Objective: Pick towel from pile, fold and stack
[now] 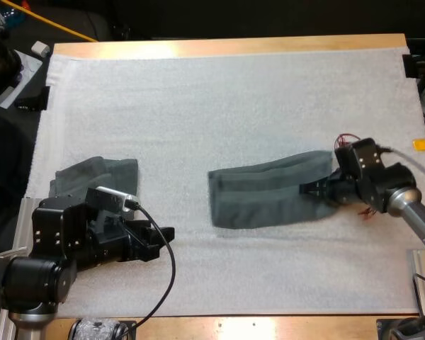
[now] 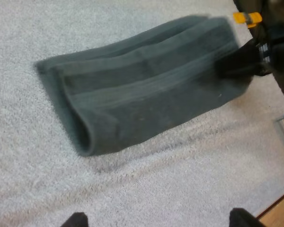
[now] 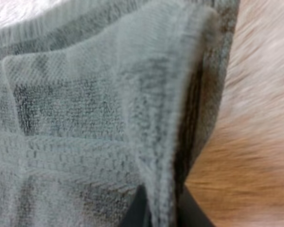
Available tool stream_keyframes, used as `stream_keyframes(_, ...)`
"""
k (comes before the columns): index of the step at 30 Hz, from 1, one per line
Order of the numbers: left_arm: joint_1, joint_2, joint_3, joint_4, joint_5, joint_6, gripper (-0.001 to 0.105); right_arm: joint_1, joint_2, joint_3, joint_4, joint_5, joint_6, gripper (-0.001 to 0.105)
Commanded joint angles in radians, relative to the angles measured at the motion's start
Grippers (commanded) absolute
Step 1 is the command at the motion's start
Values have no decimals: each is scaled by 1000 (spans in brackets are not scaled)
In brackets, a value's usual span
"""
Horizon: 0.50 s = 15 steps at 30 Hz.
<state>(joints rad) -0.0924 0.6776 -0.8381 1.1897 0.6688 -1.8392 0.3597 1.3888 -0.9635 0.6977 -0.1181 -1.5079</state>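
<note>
A dark grey-green towel (image 1: 269,190), folded into a long band, lies across the middle of the white mat (image 1: 219,106). My right gripper (image 1: 313,190) is at the towel's right end and is shut on its edge. In the right wrist view the fingers (image 3: 141,210) pinch a doubled layer of the towel (image 3: 85,118). My left gripper (image 1: 161,242) hovers over the mat near the front left, open, with nothing in it. In the left wrist view its fingertips (image 2: 76,220) stand wide apart, short of the towel (image 2: 142,99), and the right gripper (image 2: 241,61) is at the towel's far end.
A second dark towel (image 1: 92,172) lies at the mat's left side, partly hidden behind my left arm. Bare mat stretches behind and in front of the middle towel. The wooden table edge (image 1: 227,47) runs along the far side.
</note>
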Motion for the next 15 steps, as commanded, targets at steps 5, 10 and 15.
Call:
stream_keyframes(5, 0, 1, -1, -7, -5, 5, 58, 2, -12, -132, 285, 413, -185, 0)
stream_keyframes(10, -3, 0, -1, -1, 1, 2, 58, 2, -45, -121, 270, 299, -166, 0)
stream_keyframes(15, -2, 3, -1, 2, 1, 3, 58, 52, -30, -131, 264, 143, -67, 0)
